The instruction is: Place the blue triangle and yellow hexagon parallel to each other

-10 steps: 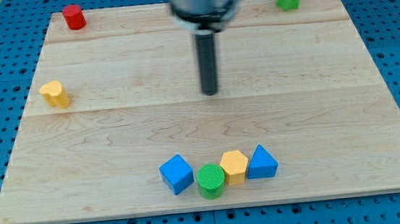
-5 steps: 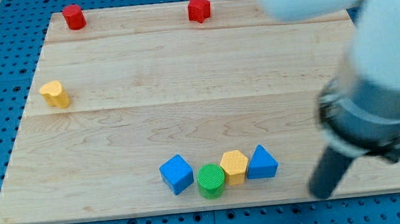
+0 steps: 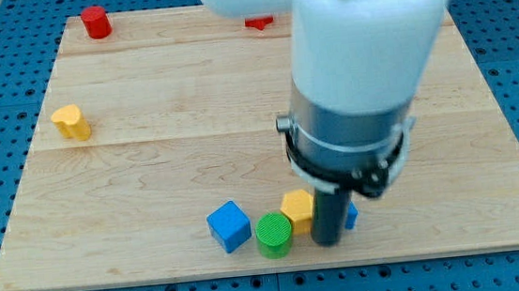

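My tip (image 3: 327, 241) touches the board near the view's bottom, right in front of the gap between the yellow hexagon (image 3: 296, 207) and the blue triangle (image 3: 350, 215). The rod hides most of the blue triangle; only a sliver shows at its right. The yellow hexagon is partly covered too, showing to the rod's left. The green cylinder (image 3: 273, 235) sits against the hexagon's lower left, and the blue cube (image 3: 229, 225) lies left of that.
A yellow heart-like block (image 3: 71, 121) lies at the left edge. A red block (image 3: 94, 21) sits at the top left corner. Another red block (image 3: 259, 21) at the top is mostly hidden by the arm, which covers the board's centre right.
The arm swung from the board's lower right leftward; my tip now stands at the hexagon and triangle. The hexagon and triangle have shifted slightly; the other blocks seem unmoved. The green star at top right is hidden now.
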Robot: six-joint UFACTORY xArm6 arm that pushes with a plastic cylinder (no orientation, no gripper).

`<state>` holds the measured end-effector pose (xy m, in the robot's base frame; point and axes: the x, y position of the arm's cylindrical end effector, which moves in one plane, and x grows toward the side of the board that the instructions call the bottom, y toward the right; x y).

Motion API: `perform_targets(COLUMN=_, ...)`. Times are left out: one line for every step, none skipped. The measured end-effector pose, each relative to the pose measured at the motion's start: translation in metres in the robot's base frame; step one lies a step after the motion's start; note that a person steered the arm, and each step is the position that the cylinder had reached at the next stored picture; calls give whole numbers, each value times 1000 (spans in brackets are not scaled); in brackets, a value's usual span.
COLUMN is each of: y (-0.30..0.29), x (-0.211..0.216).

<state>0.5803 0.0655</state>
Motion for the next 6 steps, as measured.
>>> perform_targets(y=92, x=-38)
perform_targets(y=87, x=-46)
perform_targets(y=46, x=-56)
perform_targets(y=53, x=-113)
perform_targets(y=7, x=-138)
perform_targets(y=-50, x=-166)
